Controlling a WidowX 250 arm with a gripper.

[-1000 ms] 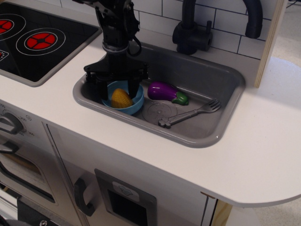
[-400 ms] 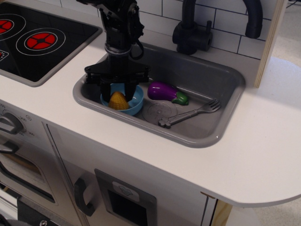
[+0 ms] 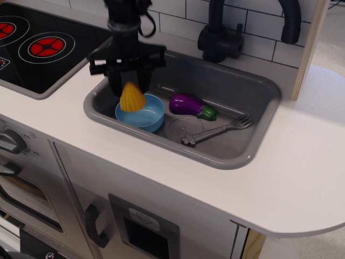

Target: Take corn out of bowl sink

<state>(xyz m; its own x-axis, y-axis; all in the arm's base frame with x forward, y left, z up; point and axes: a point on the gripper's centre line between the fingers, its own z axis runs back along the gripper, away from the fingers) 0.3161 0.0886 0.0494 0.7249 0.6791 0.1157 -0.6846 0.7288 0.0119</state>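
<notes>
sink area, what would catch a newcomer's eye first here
The yellow corn stands out, gripped in the black gripper and lifted just above the light blue bowl at the left end of the grey sink. Next, the purple eggplant lying beside the bowl, mid-sink.

No words, brands or numbers can be read anywhere; knob markings are too small.

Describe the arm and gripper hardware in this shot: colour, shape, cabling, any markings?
All black. The gripper has a wide horizontal crossbar with short dark fingers hanging below it. Above sits a cylindrical wrist with a lighter grey ring band. A thin black cable loops beside the wrist. No markings or labels are legible.
</notes>
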